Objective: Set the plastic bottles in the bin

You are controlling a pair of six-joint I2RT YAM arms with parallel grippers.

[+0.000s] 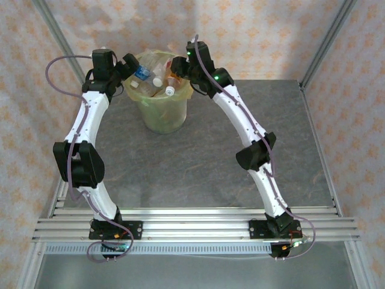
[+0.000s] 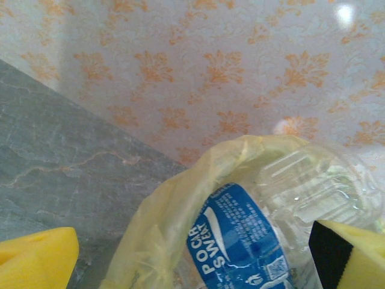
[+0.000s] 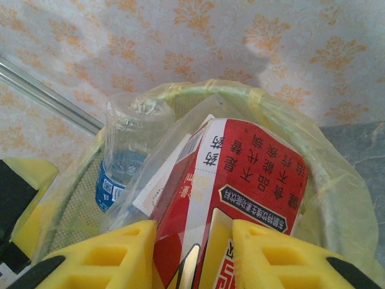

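R claw (image 3: 194,236) grips red-label bottle (image 3: 246,174), long axis pointing fwd out of grip, directly over bin (image 3: 264,99); I judge release next. L claw (image 2: 192,259) wide, blue-label bottle (image 2: 240,241) below.

the left arm (image 1: 90,129) and the right arm (image 1: 246,123) are built of rounded white shells joined by bulky black housings, with black base plates bolted onto the slotted silver rail (image 1: 192,226). a thin mauve cable runs along each arm and loops just below the rail, beside small green boards. two green lights glow at the right arm's end far from the rail. the left gripper (image 2: 192,265) and the right gripper (image 3: 195,253) carry bright yellow fingers (image 3: 120,253) with black patches.
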